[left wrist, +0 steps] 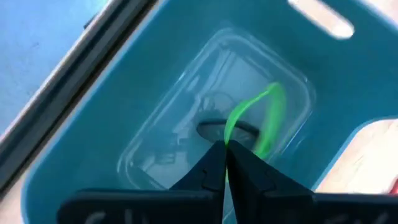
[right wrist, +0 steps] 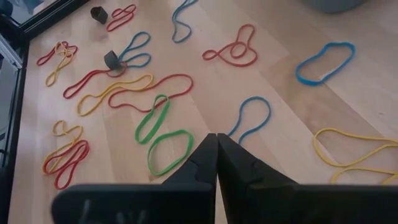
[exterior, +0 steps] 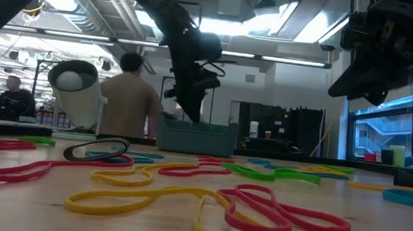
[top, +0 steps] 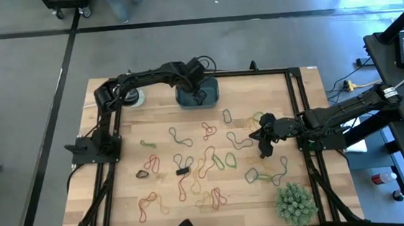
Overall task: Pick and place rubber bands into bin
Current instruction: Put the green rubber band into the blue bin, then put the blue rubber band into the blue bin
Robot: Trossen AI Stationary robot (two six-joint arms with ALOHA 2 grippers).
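Rubber bands [top: 191,153] mostly lie scattered on the counter [top: 123,206], while the left gripper [left wrist: 225,146] pinches one green band [left wrist: 264,115] inside the teal bin [top: 211,90]; the right gripper [right wrist: 216,138] hovers closed, empty.

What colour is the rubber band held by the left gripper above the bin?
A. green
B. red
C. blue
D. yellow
A. In the left wrist view, the left gripper is closed on a green rubber band, which hangs over the inside of the teal bin.
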